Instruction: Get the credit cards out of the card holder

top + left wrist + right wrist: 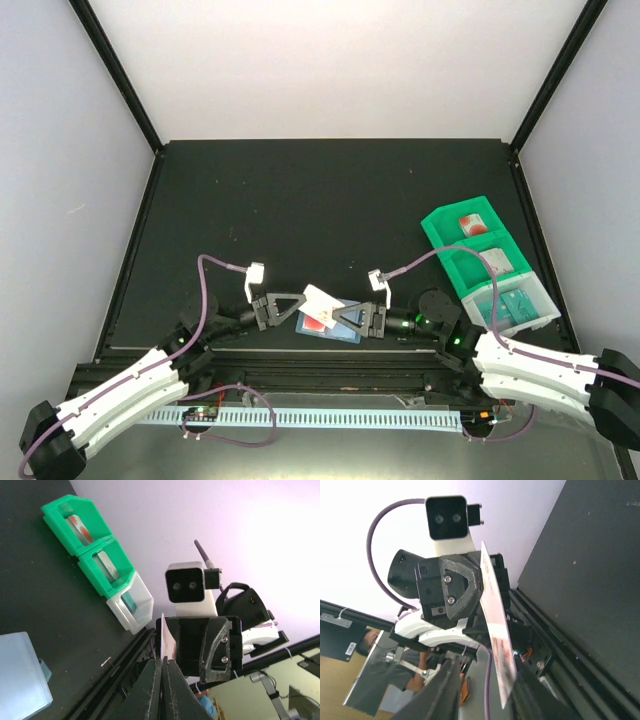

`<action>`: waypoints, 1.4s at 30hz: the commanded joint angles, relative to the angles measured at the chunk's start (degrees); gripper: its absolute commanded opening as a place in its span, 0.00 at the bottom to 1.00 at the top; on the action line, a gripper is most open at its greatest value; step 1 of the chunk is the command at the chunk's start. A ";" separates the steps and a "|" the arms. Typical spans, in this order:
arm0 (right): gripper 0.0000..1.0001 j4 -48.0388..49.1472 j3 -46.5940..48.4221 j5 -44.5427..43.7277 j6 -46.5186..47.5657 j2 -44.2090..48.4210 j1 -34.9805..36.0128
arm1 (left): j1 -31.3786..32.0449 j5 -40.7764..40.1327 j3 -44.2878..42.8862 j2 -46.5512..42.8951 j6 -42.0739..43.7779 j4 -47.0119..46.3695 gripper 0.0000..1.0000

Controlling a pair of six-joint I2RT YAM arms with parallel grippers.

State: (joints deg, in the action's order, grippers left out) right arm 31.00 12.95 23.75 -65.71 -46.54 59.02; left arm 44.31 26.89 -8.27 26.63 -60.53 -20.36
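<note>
A white credit card with a red blotch (320, 300) is held roughly flat between my two grippers, well above the light-blue card holder (340, 334), which lies flat on the black table. My left gripper (303, 305) is shut on this card; in the left wrist view the jaws (165, 661) pinch its edge (167, 639). My right gripper (336, 318) faces it and is open. In the right wrist view the card (492, 615) hangs between its spread fingers (485, 667), close to the right one. The card holder also shows in the left wrist view (20, 675).
A green compartment tray (432, 226) stands at the right. It holds a red-blotched card (470, 224), a pale grey card (497, 261) and a teal card (515, 305) in a clear end bin. The table's front rail (300, 352) runs just in front of the grippers.
</note>
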 commanded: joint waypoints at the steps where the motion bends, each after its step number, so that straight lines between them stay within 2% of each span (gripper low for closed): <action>1: 0.23 8.78 -0.44 -4.62 -4.22 -1.15 0.21 | 0.00 -6.60 0.28 -0.17 -5.46 -5.14 0.02; 8: 0.12 12.36 -0.85 -6.32 -6.70 -3.89 0.21 | 0.07 -9.52 -0.24 -0.15 -7.12 -4.43 0.02; 15: 0.11 14.40 -0.95 -6.43 -7.49 -5.92 0.21 | 0.16 -10.87 -0.41 0.02 -7.82 -4.07 0.02; 23: 0.07 15.03 -1.26 -6.72 -8.20 -6.76 0.21 | 0.16 -11.58 -0.37 0.32 -7.93 -3.98 0.02; 27: 0.01 14.40 -1.26 -6.87 -8.11 -6.70 0.21 | 0.16 -11.70 -0.25 0.18 -7.84 -3.75 0.02; 31: 0.01 13.46 -1.26 -6.96 -8.06 -6.55 0.21 | 0.16 -11.73 -0.47 0.13 -7.63 -2.94 0.02; 33: 0.01 12.54 -1.18 -7.11 -7.86 -6.18 0.20 | 0.16 -11.61 -1.24 0.07 -6.96 -0.91 0.07; 35: 0.01 11.08 -1.37 -7.41 -7.69 -5.50 0.16 | 0.16 -11.32 -2.50 0.18 -5.66 1.94 0.18; 38: 0.01 9.08 -2.16 -8.33 -7.46 -3.88 0.17 | 0.16 -11.15 -3.14 -0.08 -4.62 4.03 0.46; 42: 0.01 3.35 -2.05 -9.83 -5.81 -0.46 0.20 | 0.16 -11.85 -3.28 -0.88 -2.82 5.97 0.68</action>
State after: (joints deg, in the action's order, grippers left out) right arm 39.40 11.27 16.60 -73.73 -50.35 59.07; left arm 44.36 16.25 -8.95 26.61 -66.06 -17.54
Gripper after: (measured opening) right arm 0.013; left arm 0.601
